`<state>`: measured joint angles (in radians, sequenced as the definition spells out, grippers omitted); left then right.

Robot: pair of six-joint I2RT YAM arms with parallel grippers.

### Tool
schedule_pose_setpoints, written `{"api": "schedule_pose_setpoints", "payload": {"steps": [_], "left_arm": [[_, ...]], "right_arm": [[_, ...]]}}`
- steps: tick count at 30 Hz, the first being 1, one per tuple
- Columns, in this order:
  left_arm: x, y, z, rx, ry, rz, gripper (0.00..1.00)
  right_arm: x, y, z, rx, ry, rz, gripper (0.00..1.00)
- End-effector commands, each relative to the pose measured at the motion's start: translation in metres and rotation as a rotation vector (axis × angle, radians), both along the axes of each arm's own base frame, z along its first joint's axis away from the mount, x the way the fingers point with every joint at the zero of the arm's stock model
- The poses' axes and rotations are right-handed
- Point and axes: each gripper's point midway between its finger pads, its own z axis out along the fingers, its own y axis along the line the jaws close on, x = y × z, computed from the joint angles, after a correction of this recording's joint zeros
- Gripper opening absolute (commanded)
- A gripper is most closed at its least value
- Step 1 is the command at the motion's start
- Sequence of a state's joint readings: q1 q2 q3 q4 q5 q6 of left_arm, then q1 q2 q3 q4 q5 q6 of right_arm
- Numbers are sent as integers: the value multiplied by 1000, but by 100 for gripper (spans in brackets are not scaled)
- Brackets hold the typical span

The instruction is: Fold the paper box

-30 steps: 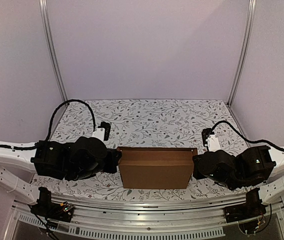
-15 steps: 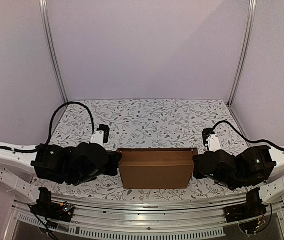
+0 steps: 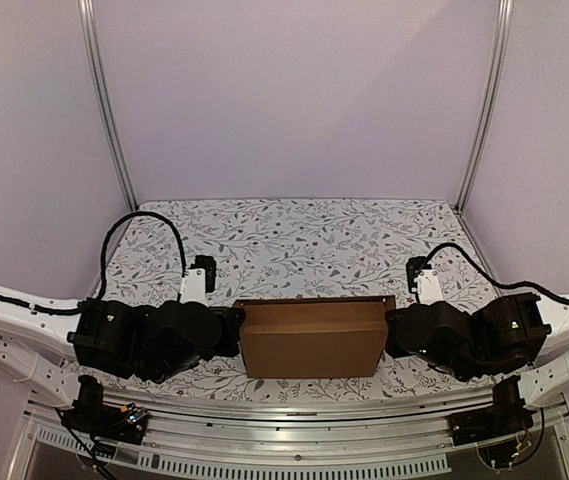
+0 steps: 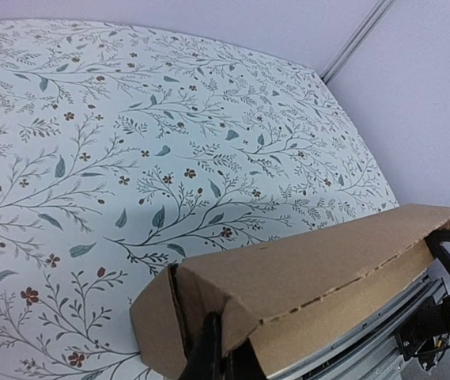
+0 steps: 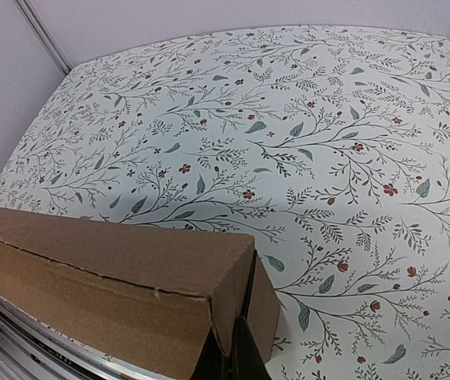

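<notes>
From above, the paper box (image 3: 312, 337) lies folded into a shallow closed shape on the floral tabletop (image 3: 294, 225), close to the near edge and midway between the two arms, its long side running left to right. The left end effector (image 3: 234, 331) meets the box's left end and the right end effector (image 3: 392, 332) its right end, but the bulky black wrists hide the fingers in this view. The wrist cameras show more. The left wrist view looks along the box from its left end, where the lid's front edge meets the front wall along a ragged seam and dark fingers rise at the bottom of the frame against the end wall. The right wrist view shows the right end corner, with a dark finger tucked just below it. In neither view can I tell whether the fingers are spread or pinching the cardboard. Compared with a second ago, the left arm has dropped toward the near edge and shifted slightly inward, its cable loop sitting lower. The box and the right arm lie where they were.
</notes>
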<state>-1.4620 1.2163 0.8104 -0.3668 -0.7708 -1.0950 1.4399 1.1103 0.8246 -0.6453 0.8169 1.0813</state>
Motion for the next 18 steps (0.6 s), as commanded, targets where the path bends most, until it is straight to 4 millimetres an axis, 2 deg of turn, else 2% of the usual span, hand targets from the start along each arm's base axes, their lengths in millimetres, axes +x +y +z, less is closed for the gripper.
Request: {"api": "schedule_pose_setpoints", "payload": {"steps": [1,4,11,18], "left_arm": [[-82,55,-139,459,403,-244,0],[-79,55,-127,437,380,-241,0],[-63,63,-76,429,279,-213,0],[-58,73,-63,413,260,-188,0]], "right_arm": [[-49,-9,-89,-207,313,151,1],[-49,-8,-88,-205,310,153,1],[-48,-6,-87,-200,304,156,1],[-48,-7,-87,-200,300,155,1]]}}
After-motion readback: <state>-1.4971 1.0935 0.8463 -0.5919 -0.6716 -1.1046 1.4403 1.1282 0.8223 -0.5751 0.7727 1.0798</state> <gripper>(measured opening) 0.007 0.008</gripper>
